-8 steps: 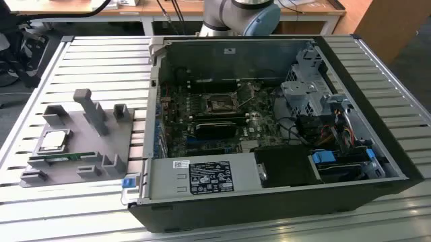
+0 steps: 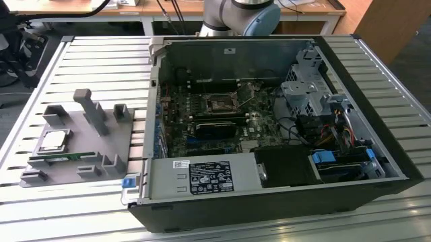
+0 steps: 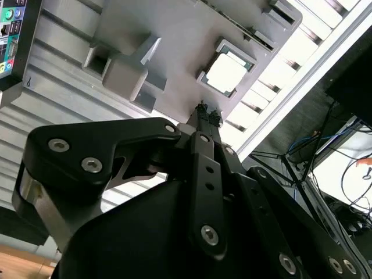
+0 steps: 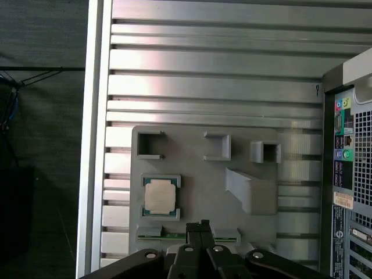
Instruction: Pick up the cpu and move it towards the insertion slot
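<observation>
Spotting the cpu (image 2: 54,140) lying flat, silvery top up, in a pocket of the grey fixture tray (image 2: 82,144) at the exterior view's left of the open computer case (image 2: 269,209), well apart from the insertion slot (image 2: 220,104) on the motherboard inside. Square, so no real long axis, edges running in line with the tray's, green memory stick (image 2: 62,158) just beside. From both wrist views, catching the gripper (image 4: 201,224) above the tray's edge near that stick, fingers pressed together on nothing.
</observation>
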